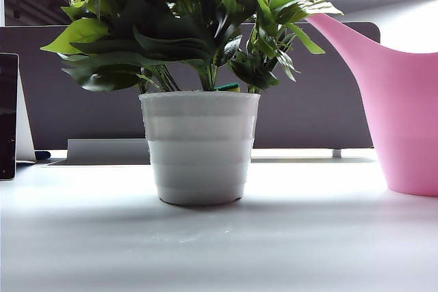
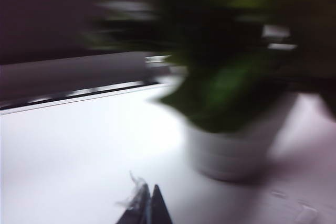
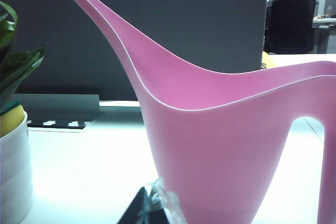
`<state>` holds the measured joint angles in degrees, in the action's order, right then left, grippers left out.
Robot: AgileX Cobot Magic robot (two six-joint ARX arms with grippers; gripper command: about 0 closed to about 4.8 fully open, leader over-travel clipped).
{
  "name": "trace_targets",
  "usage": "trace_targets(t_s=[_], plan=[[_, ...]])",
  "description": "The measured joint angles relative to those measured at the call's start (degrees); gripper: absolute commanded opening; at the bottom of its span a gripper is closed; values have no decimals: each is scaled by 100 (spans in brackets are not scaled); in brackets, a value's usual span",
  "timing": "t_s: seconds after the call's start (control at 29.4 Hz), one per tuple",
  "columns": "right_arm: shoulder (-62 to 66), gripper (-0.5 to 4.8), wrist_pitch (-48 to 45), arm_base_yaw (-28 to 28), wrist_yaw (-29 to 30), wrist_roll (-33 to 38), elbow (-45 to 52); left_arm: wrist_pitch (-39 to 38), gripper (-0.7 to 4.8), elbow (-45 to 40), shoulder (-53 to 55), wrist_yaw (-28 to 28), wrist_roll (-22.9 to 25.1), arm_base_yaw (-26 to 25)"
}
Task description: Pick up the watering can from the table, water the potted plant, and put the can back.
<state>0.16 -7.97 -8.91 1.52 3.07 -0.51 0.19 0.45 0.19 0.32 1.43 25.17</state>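
The potted plant (image 1: pixel 200 148), broad green leaves in a white ribbed pot, stands mid-table (image 1: pixel 205 251). Right of it stands the pink watering can (image 1: pixel 404 114), its long spout reaching toward the leaves. No gripper shows in the exterior view. In the blurred left wrist view my left gripper (image 2: pixel 148 203) is shut and empty, low over the table, with the potted plant (image 2: pixel 231 150) ahead and to one side. My right gripper (image 3: pixel 152 205) is shut on nothing, its tips close in front of the watering can (image 3: pixel 220 145). The pot's edge (image 3: pixel 13 177) shows beside it.
A dark partition panel (image 1: pixel 308 114) runs along the table's far edge. A black screen (image 1: pixel 8 114) stands at the far left with a grey box (image 1: pixel 106 150) next to it. A person in a dark chair (image 3: pixel 289 19) sits beyond the partition.
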Motion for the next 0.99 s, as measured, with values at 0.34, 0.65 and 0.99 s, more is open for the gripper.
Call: trace_targets(t_s=[0.34,0.65,0.99], plan=[[0,25,1351,2,-1099,1794,-251,0,-5,0,-2,7,2,1456],[0,452,1436,9,-2614,568,-302,2,-5,-2,-2,-13,0,1456],[953,450,-181,586,-2680,-247,-208,0,-5,-2,-2,-13,0,1456]])
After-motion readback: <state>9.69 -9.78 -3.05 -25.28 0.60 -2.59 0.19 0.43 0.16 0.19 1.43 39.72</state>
